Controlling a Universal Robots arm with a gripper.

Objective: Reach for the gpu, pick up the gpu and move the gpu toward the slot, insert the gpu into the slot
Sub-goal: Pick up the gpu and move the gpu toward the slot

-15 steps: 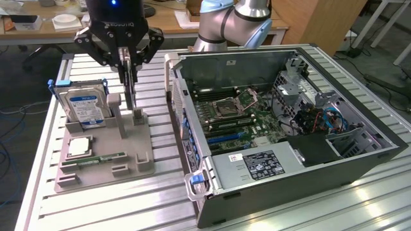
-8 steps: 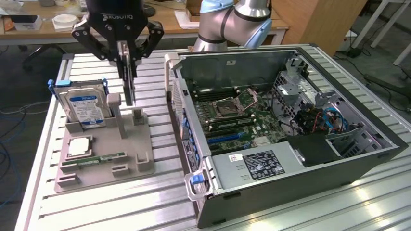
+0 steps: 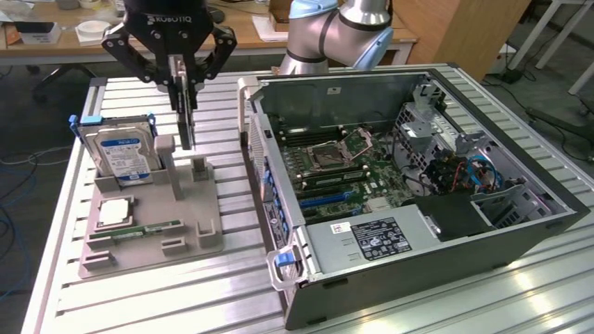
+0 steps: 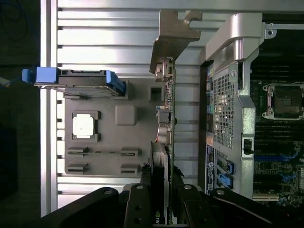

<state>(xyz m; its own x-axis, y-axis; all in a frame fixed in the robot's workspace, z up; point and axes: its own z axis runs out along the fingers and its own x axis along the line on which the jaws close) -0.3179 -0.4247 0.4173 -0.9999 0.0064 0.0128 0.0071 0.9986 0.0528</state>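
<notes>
1. On the slatted table (image 3: pixel 139 306), an open computer case (image 3: pixel 418 278) lay on its side.
2. Beside the case sat a gray holder (image 3: pixel 186 223).
3. Near the case's outer wall, the gripper (image 3: pixel 183 83) clamped the gpu (image 3: pixel 188 122) upright, edge-on.

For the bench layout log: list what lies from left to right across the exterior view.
hard drive → gpu → CPU socket → blue cables
</notes>
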